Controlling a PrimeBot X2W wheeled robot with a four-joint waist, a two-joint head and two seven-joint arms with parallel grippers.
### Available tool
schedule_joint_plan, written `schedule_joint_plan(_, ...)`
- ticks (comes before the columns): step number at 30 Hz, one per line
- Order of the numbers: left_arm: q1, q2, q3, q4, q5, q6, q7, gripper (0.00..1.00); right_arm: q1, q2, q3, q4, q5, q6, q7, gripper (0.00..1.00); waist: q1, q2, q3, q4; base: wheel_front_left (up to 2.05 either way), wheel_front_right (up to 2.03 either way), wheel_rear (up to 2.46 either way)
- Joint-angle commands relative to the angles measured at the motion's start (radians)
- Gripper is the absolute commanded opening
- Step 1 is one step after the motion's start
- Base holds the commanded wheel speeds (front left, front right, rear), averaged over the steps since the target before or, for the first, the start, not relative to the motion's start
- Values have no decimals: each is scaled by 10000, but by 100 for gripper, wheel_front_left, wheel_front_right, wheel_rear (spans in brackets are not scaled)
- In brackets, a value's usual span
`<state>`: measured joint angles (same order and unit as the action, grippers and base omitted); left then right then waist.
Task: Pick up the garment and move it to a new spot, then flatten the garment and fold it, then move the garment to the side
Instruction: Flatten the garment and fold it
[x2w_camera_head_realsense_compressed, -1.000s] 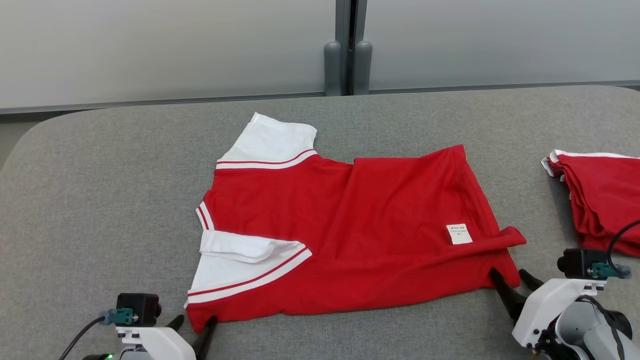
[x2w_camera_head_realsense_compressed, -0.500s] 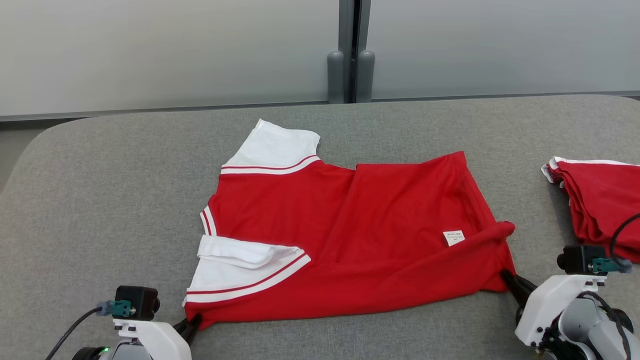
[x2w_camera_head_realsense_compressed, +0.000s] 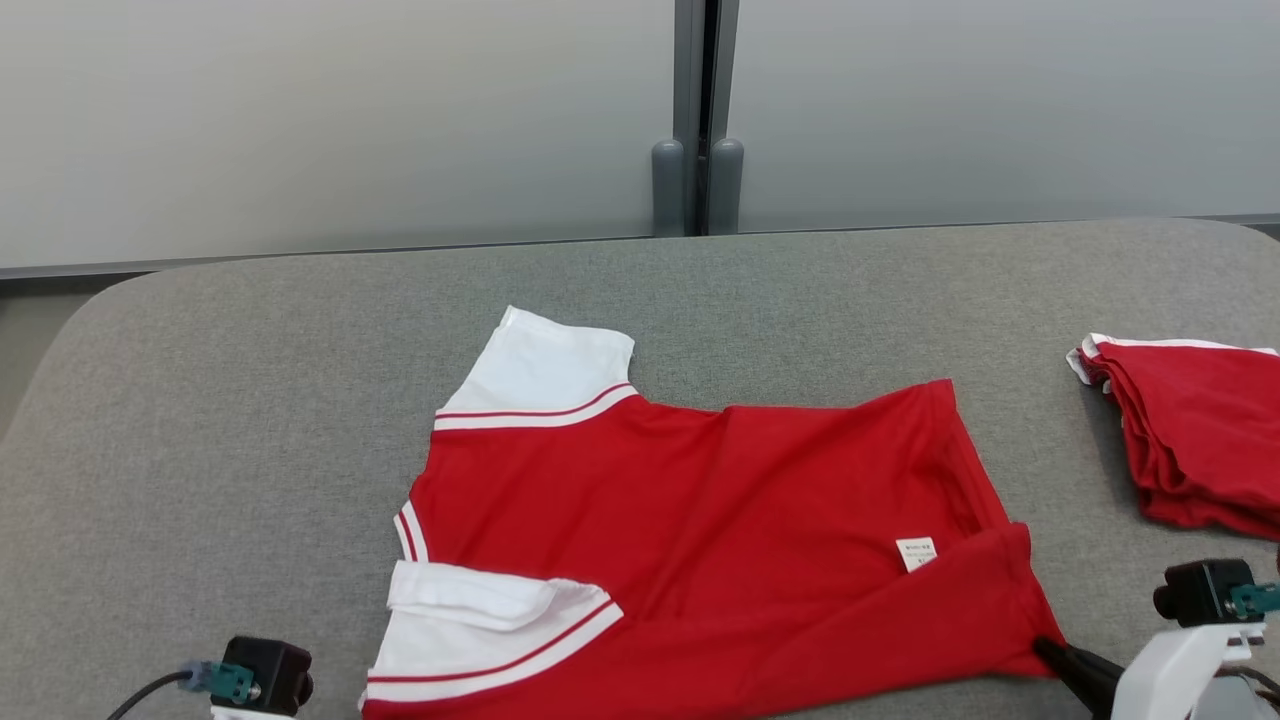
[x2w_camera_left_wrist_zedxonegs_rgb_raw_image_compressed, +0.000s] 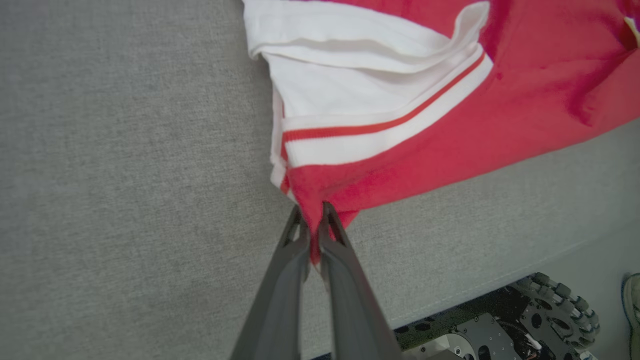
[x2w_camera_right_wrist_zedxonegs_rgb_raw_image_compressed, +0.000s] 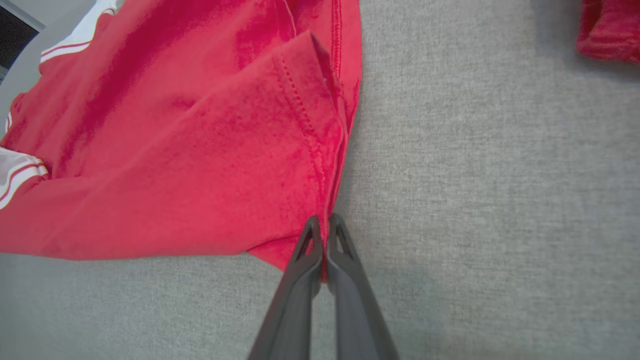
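both claws, open by the near edge a second ago, now closed: left gripper (x2w_camera_left_wrist_zedxonegs_rgb_raw_image_compressed: 312, 220) pinches the red garment (x2w_camera_head_realsense_compressed: 700, 520) at its near sleeve-side corner, right gripper (x2w_camera_right_wrist_zedxonegs_rgb_raw_image_compressed: 325, 225) at the near hem corner, which is raised and turned over. garment lies spread on the grey table (x2w_camera_head_realsense_compressed: 250, 400). the paired corner holds likely serve to pull the garment nearer and straighten it. folded red pile (x2w_camera_head_realsense_compressed: 1200, 430) lies well apart to the right.

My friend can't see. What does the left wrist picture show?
The left gripper is shut on a corner of a red shirt with a white, red-striped sleeve. The shirt rests on a grey table, and the robot's wheeled base shows past its edge.
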<state>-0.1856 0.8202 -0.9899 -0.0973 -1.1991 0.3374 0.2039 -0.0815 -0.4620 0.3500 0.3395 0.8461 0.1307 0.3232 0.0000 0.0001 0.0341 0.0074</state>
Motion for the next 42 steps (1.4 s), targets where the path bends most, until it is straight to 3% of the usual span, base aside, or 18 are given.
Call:
schedule_joint_plan(1, 211, 123, -9, -191, -126, 127, 55, 0, 354, -102, -248, -205, -47, 2, 183, 0, 0, -1, -4, -17, 0, 0, 0)
schedule_joint_plan(11, 757, 528, -23, -952, -469, 509, 246, 0, 2138, 588, -2174, -1650, -814, 2, 1814, 0, 0, -1, 81, -92, 0, 0, 0)
schedule_joint_plan(12, 777, 524, -8, -925, -539, 513, 270, 0, 2222, 698, -2342, -1823, -925, 2, 1978, 7, 0, -1, 87, -100, 0, 0, 0)
schedule_joint_plan(13, 809, 501, 1, -915, -621, 498, 310, 9, 2308, 811, -2487, -1953, -1040, 2, 2137, 45, 0, -1, 95, -108, 0, 0, 0)
schedule_joint_plan(14, 822, 484, 30, -905, -689, 486, 320, 78, 2395, 921, -2639, -2073, -1172, 2, 2295, 100, 0, -1, 97, -118, 0, 0, 0)
schedule_joint_plan(15, 822, 484, 30, -905, -689, 486, 320, 78, 2395, 921, -2639, -2073, -1172, 2, 2295, 100, 0, -1, 97, -118, 0, 0, 0)
schedule_joint_plan(16, 831, 498, 38, -893, -717, 504, 344, 100, 2442, 1022, -2766, -2250, -1346, 2, 2404, 100, 0, -1, 100, -128, 0, 0, 0)
schedule_joint_plan(24, 326, 917, 136, -1321, -244, 779, 459, 100, 2641, 1620, -3775, -3590, -1911, 2, 3073, 100, 0, -1, 7, -114, 0, 0, 0)
schedule_joint_plan(29, -521, 955, 552, -1613, 290, 546, 75, 100, 2324, 1687, -4165, -4471, -1974, 2, 2679, 100, 0, -1, 72, -52, 0, 0, 0)
schedule_joint_plan(37, -2854, 365, 902, -682, 824, -583, 672, 100, 506, 1541, -3935, -4169, -2371, 2, 2028, 100, 0, -1, 877, -125, 0, 0, 0)
schedule_joint_plan(42, -4687, -601, 885, 747, 1145, -1562, 1167, 100, -1097, 1655, -3559, -2983, -2738, 2, 1883, 100, 0, -1, 1656, -215, 0, 0, 0)
